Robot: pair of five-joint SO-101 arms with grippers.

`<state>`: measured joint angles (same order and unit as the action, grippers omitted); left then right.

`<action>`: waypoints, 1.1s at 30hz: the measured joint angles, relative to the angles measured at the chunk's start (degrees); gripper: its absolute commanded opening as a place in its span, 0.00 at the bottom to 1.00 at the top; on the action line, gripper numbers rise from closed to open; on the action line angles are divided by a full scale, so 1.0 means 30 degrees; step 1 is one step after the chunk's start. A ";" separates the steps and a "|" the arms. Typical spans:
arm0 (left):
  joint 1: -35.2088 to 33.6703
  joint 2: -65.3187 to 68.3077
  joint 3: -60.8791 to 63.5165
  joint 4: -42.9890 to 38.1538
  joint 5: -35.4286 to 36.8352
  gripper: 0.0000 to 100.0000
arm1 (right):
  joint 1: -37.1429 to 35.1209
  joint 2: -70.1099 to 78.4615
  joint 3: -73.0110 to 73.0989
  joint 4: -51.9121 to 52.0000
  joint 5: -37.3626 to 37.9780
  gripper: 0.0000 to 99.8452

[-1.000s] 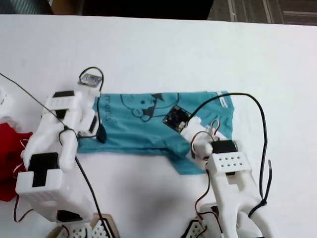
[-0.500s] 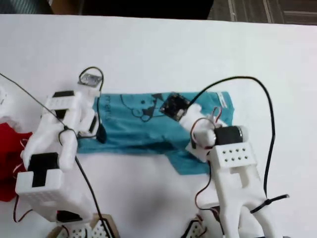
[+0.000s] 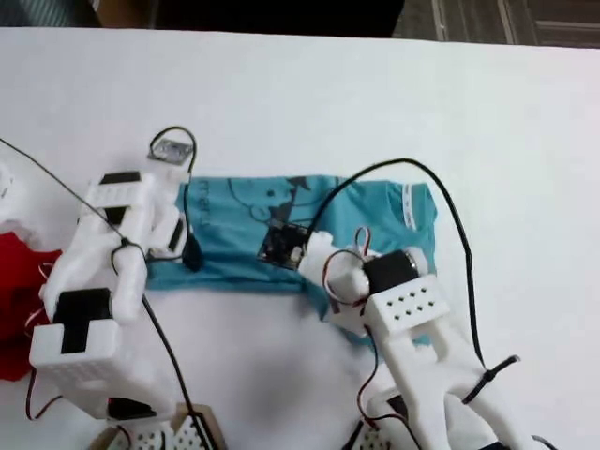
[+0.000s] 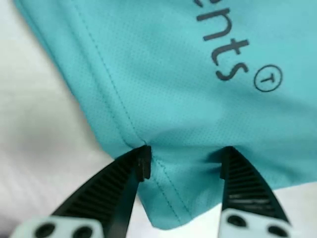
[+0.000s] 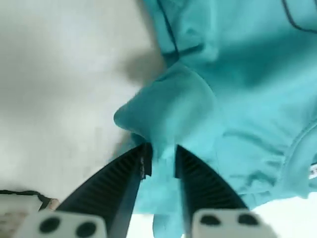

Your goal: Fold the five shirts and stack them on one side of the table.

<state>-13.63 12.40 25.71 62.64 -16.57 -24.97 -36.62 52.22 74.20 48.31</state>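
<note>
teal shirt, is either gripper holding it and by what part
The right gripper pinches a bunched fold of the teal shirt at its edge nearest the arms. The left gripper is open, straddling a hem corner without gripping.

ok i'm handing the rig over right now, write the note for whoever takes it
Left gripper: open, fingers straddling a hemmed corner of the teal shirt, not clamped.
Right gripper: shut on a bunched fold of the teal shirt, at the edge nearest the arms.
Things: the teal shirt lies as a long band across the middle of the table. A red garment sits at the table's left edge by the left arm.
Done: the teal shirt looks partly folded lengthwise.
Left: finish folding it, set it to one side, then fold and stack the others.
</note>
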 measured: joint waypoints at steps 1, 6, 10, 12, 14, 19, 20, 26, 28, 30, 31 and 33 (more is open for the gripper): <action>0.0000 0.0000 0.0000 0.0000 0.0000 0.26 | 0.0410 0.0000 0.0205 0.0000 0.0000 0.21; 0.0000 0.0000 0.0000 0.0000 0.0000 0.26 | 0.2637 -0.0059 0.0322 0.0000 0.0000 0.21; 0.0000 0.0000 0.0000 0.0000 0.0000 0.26 | 0.4425 -0.0059 -0.0645 -0.0645 -0.0117 0.21; 0.0000 0.0000 0.0000 0.0000 0.0000 0.26 | 0.5245 -0.0059 -0.0703 -0.2168 -0.0938 0.21; 0.0000 0.0000 0.0000 0.0000 0.0000 0.26 | 0.5744 0.0205 -0.0703 -0.4103 -0.2315 0.21; 0.0000 0.0000 0.0000 0.0000 0.0000 0.26 | 0.6007 0.3282 -0.1084 -0.8498 -0.4747 0.21; 0.0000 0.0000 0.0000 0.0000 0.0000 0.26 | 0.6007 0.4161 -0.1436 -0.9026 -0.4952 0.21; 0.0000 0.0000 0.0000 0.0000 0.0000 0.26 | 0.7179 0.9729 -0.5158 -0.9641 -0.5275 0.21; 0.0000 0.0000 0.0000 0.0000 0.0000 0.26 | 0.7648 1.1223 -0.6388 -0.9201 -0.5275 0.21; 0.0000 0.0000 0.0000 0.0000 0.0000 0.26 | 0.8088 1.2366 -0.7414 -0.8527 -0.5275 0.21; 0.0000 0.0000 0.0000 0.0000 0.0000 0.26 | 0.8322 1.2777 -0.7853 -0.8088 -0.5275 0.21; 0.0000 0.0000 0.0000 0.0000 0.0000 0.26 | 0.8850 1.3070 -0.8557 -0.7326 -0.5275 0.21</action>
<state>-13.63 12.40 25.71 62.64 -16.57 1.58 2.59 26.55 52.22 32.48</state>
